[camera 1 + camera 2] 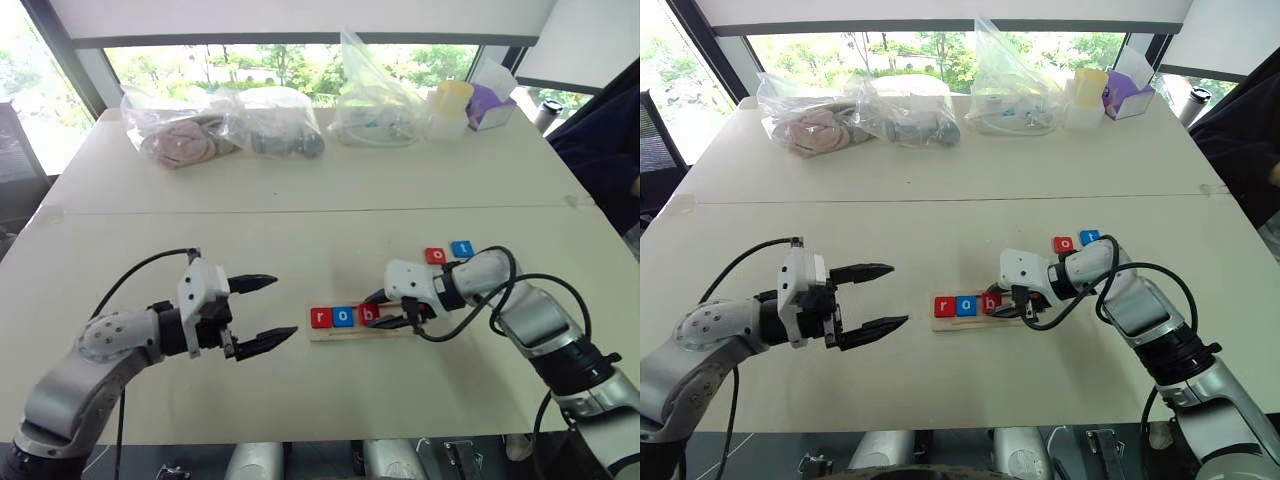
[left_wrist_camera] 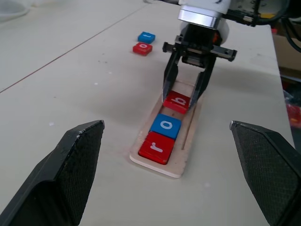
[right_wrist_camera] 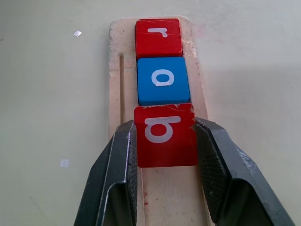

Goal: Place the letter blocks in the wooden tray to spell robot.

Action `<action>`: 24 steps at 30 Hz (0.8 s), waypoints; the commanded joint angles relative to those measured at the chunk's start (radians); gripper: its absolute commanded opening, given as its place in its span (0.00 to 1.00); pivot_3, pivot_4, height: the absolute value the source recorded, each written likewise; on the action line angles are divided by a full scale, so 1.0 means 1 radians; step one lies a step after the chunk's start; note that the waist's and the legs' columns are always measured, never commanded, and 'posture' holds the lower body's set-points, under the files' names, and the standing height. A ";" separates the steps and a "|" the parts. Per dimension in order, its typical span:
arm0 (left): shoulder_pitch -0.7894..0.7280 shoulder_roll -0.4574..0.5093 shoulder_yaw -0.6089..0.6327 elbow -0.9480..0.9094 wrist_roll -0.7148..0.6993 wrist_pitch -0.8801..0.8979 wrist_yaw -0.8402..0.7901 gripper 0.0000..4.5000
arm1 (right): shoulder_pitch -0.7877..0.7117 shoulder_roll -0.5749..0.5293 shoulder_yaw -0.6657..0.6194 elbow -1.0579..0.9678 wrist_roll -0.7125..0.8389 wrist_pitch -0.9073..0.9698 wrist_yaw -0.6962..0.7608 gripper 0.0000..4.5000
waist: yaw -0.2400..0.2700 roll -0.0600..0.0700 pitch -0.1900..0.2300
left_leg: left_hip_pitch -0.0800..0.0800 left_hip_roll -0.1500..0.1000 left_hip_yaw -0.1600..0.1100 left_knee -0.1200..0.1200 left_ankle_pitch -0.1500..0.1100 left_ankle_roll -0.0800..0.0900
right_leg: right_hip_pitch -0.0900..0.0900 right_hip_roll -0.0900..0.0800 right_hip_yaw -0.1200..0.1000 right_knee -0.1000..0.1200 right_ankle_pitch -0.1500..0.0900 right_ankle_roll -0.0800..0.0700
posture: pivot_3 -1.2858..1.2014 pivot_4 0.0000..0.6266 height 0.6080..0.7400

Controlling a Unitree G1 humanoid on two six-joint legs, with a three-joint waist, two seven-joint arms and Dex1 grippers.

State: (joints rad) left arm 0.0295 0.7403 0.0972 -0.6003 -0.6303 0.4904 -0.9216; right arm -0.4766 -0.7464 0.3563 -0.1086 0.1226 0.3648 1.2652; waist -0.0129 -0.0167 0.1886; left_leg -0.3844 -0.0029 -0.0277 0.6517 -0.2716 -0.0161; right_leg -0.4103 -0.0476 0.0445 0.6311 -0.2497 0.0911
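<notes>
left gripper (image 1: 262,313): wide apart, holding nothing, hanging above the table to the left of the wooden tray (image 2: 184,155).
red r block (image 3: 158,37): lies in the tray at its left end.
blue o block (image 3: 162,80): lies in the tray, touching the r.
red b block (image 3: 165,135): pinched by the right gripper (image 3: 164,146), over the tray right next to the blue o.
step now: I think the b is being set into the third spot.
red o and blue t blocks (image 1: 449,252): on the table just behind the tray's right end.
next move: probably let go of b, then fetch the red o.
</notes>
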 commanded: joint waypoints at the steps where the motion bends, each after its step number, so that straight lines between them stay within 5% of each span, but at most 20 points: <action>1: -0.007 0.007 0.026 -0.017 -0.012 -0.028 -0.016 1.00 | -0.012 0.004 -0.003 -0.033 -0.001 0.001 0.000 0.25 | 0.001 0.000 0.000 | 0.000 0.000 0.000 0.000 0.000 0.000 | 0.000 0.000 0.000 0.000 0.000 0.000 | 0.52 0.24 1.00; 7: -0.019 0.000 0.016 -0.013 -0.005 -0.031 -0.009 1.00 | -0.011 0.009 0.003 -0.034 -0.004 0.004 -0.005 0.25 | 0.000 0.000 0.000 | 0.000 0.000 0.000 0.000 0.000 0.000 | 0.000 0.000 0.000 0.000 0.000 0.000 | 0.52 0.24 1.00; 14: -0.026 -0.007 0.009 -0.006 0.002 -0.036 0.000 1.00 | -0.020 0.014 0.000 -0.050 0.011 0.028 -0.007 0.98 | 0.000 0.000 0.000 | 0.000 0.000 0.000 0.000 0.000 0.000 | 0.000 0.000 0.000 0.000 0.000 0.000 | 0.52 0.24 1.00; 19: -0.027 -0.012 0.005 -0.005 0.004 -0.037 0.007 1.00 | -0.047 0.021 -0.043 -0.043 0.027 0.040 -0.034 0.98 | 0.000 0.000 0.000 | 0.000 0.000 0.000 0.000 0.000 0.000 | 0.000 0.000 0.000 0.000 0.000 0.000 | 0.52 0.24 1.00; 24: -0.035 -0.018 -0.004 -0.003 0.007 -0.038 0.011 1.00 | -0.107 0.068 -0.199 0.034 0.045 0.153 -0.230 0.98 | -0.001 0.000 0.000 | 0.000 0.000 0.000 0.000 0.000 0.000 | 0.000 0.000 0.000 0.000 0.000 0.000 | 0.52 0.24 1.00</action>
State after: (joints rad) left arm -0.0011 0.7252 0.0923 -0.5906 -0.6218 0.4716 -0.9120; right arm -0.5686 -0.6835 0.2261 -0.0821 0.1591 0.4853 1.1020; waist -0.0135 -0.0167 0.1886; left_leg -0.3844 -0.0029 -0.0278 0.6517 -0.2715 -0.0163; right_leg -0.4104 -0.0475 0.0444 0.6314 -0.2494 0.0909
